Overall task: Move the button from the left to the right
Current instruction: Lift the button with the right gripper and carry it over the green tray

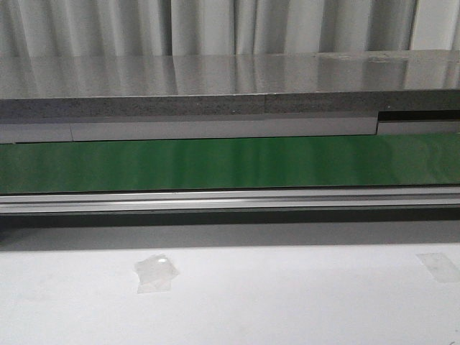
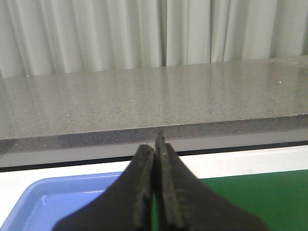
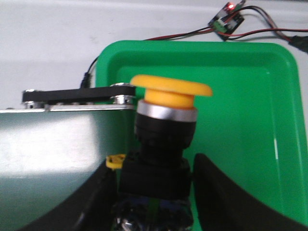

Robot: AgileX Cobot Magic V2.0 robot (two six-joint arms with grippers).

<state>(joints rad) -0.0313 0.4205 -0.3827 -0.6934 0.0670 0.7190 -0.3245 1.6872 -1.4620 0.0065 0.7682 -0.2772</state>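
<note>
The button [image 3: 171, 86] has a yellow-orange cap on a black body with a bluish base. It stands upright between the two fingers of my right gripper [image 3: 154, 164], which is shut on its black body. It hangs over the near edge of a green tray [image 3: 240, 120], just past the end of the green belt [image 3: 48, 144]. My left gripper [image 2: 155, 150] is shut and empty, above the seam between a blue tray [image 2: 57, 202] and the green belt [image 2: 255, 197]. In the front view the belt [image 1: 230, 162] shows with no button and no gripper.
A black roller bracket [image 3: 77, 95] caps the belt's end. A small circuit board [image 3: 228, 17] with red and black wires lies beyond the green tray. A grey stone counter [image 2: 144, 101] runs behind the belt. Tape patches [image 1: 154, 273] lie on the white table.
</note>
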